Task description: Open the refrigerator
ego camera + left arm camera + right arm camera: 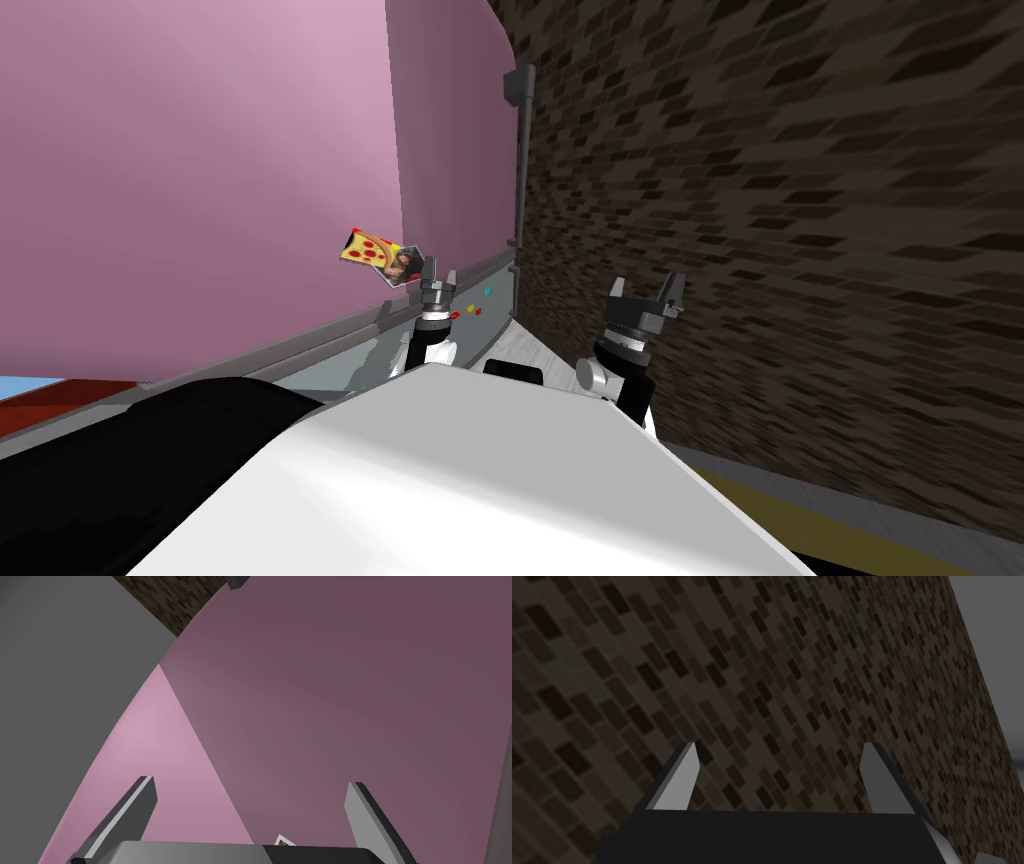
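Observation:
The refrigerator (200, 180) stands close in front of me, with one pink face partly in shadow. A long grey handle bar (521, 150) runs along its edge beside the brick wall. A grey strip (330, 335) crosses below the pink part, with a pale grey-blue panel under it. My left gripper (438, 272) is open, just short of the pink face (350, 701) and next to a pizza picture magnet (380, 255). Its fingers (135, 811) hold nothing. My right gripper (648, 290) is also open and empty, pointing at the brick wall (762, 666).
A dark brick wall (780, 220) rises close on the right, right beside the refrigerator's handle edge. Small coloured magnets (470, 311) dot the lower panel. A yellow-edged floor strip (800, 520) lies at the wall's foot.

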`<state>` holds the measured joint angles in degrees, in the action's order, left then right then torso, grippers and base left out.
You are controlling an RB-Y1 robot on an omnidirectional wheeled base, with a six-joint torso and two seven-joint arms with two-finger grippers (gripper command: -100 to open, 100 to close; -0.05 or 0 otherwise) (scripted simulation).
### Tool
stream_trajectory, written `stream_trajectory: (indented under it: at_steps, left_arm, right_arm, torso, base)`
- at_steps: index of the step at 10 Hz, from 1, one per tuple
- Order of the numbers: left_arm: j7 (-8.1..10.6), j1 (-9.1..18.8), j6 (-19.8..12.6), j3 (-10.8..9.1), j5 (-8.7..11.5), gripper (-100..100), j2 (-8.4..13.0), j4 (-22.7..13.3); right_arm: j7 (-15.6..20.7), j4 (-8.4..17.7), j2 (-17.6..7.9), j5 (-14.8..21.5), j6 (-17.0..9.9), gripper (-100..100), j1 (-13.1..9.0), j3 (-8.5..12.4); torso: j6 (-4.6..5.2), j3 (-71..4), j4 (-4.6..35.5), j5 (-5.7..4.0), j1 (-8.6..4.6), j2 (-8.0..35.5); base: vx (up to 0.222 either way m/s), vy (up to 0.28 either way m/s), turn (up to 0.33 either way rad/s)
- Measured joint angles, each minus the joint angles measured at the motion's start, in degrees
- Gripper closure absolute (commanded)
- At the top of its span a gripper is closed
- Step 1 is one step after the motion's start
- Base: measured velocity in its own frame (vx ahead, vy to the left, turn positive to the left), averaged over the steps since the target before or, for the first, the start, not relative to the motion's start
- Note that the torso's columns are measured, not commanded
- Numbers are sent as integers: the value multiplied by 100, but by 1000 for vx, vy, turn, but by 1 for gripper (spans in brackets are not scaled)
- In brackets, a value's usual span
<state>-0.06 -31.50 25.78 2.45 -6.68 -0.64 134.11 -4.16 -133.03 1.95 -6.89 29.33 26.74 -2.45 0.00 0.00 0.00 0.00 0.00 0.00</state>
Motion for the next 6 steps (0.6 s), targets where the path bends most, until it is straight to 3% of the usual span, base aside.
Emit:
stream_trajectory:
  at_steps: [2,6]
  left_arm:
    - [0,0,0,0,0,0,0,0]
    - [0,0,0,0,0,0,0,1]
  right_arm:
    - [0,0,0,0,0,0,0,0]
    - [0,-1,0,0,0,0,0,0]
  torso:
    - [0,-1200,600,0,0,597]
    - [0,-4536,2268,0,0,2269]
  base:
    - [0,0,0]
    - [0,0,0]
